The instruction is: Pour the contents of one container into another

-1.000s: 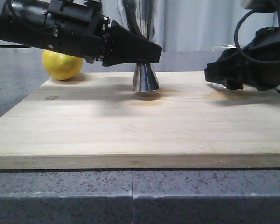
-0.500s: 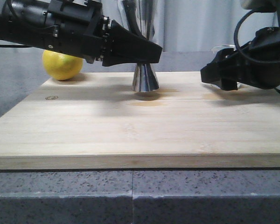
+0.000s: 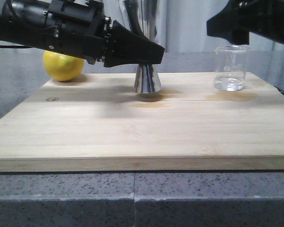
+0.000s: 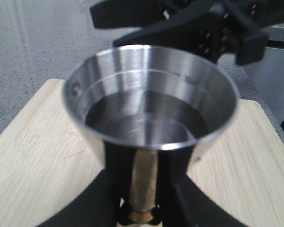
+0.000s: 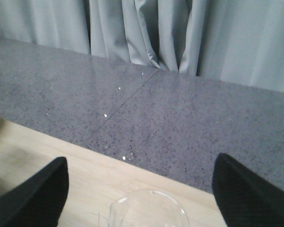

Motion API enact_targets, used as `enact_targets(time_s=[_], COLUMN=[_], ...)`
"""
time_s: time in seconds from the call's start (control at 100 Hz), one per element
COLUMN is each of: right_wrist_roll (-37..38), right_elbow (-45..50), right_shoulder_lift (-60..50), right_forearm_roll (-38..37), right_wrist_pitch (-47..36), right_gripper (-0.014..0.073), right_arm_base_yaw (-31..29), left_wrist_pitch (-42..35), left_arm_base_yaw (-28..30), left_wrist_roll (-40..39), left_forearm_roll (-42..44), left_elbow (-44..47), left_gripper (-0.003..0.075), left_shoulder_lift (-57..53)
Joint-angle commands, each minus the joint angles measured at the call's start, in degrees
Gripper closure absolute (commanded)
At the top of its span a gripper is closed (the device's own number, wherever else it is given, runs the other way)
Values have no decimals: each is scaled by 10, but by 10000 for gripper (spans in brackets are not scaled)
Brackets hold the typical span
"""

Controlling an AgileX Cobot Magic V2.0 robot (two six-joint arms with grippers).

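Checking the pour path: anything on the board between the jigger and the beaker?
Nothing. In the front view the wooden board is bare between the steel jigger and the glass beaker, apart from faint damp stains.

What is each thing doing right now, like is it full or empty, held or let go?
Jigger: slightly tilted, just off the board, liquid inside, held at its waist.
Beaker: upright on the board, free, nearly empty.
Left gripper: shut on the jigger.
Right gripper: open, above the beaker, not touching.
Lemon: whole, resting at the board's far left corner.
Wooden board: lying flat.
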Motion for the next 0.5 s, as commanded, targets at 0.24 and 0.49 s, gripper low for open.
enact_targets(time_s=[0.24, 0.49], right_wrist_roll=[-16, -16], right_elbow=[-12, -12], right_shoulder_lift=[-64, -66], right_forearm_roll=[-15, -16], right_wrist_pitch=[-23, -23], right_gripper=[28, 28], right_arm_base_yaw=[-5, -5], left_wrist_pitch=[-20, -28], left_arm_base_yaw=[-6, -6], left_wrist_roll=[18, 28], left_forearm_roll=[-47, -48], left_elbow=[-16, -16], left_gripper=[584, 584], left_shoulder_lift=[-23, -23])
